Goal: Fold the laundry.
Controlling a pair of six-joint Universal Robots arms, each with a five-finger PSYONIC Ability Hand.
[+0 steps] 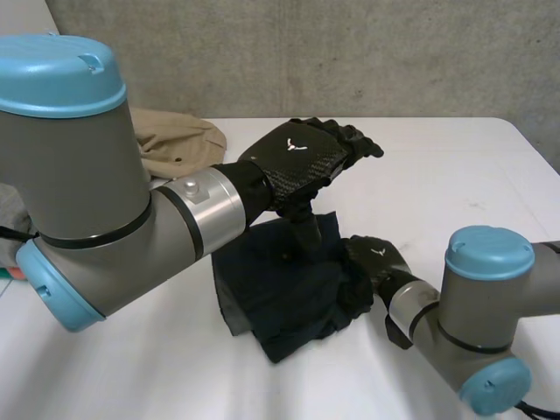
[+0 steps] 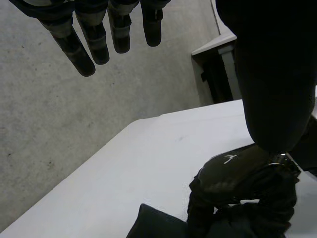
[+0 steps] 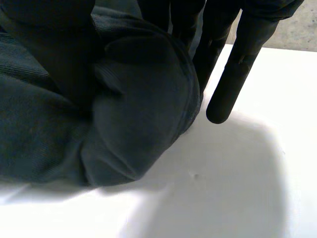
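Right arm (image 1: 486, 306) comes in at the table's (image 1: 455, 175) near right corner. The right hand (image 1: 378, 261) sits low on the right edge of the dark navy cloth (image 1: 280, 293). In the right wrist view a bulging fold of the cloth is clamped between the thumb (image 3: 54, 54) and the straight fingers (image 3: 233, 74), with one fingertip just beside the fold, close to the table top. The cloth is a folded, lumpy bundle on the middle of the table, closer to the near edge, and a thinner single layer sticks out toward the left side. The left hand (image 1: 302, 157) hangs in the air over the far part of the cloth, clear of it. Its fingers (image 2: 81, 54) are straight and spread apart, its thumb (image 2: 277, 74) points down, and it holds nothing. The left wrist view looks past that thumb down onto the back of the right hand and a corner of the cloth. A crumpled tan garment (image 1: 175, 140) lies at the far left of the table, well apart from the navy cloth. A grey concrete wall (image 1: 350, 52) stands behind the far edge.
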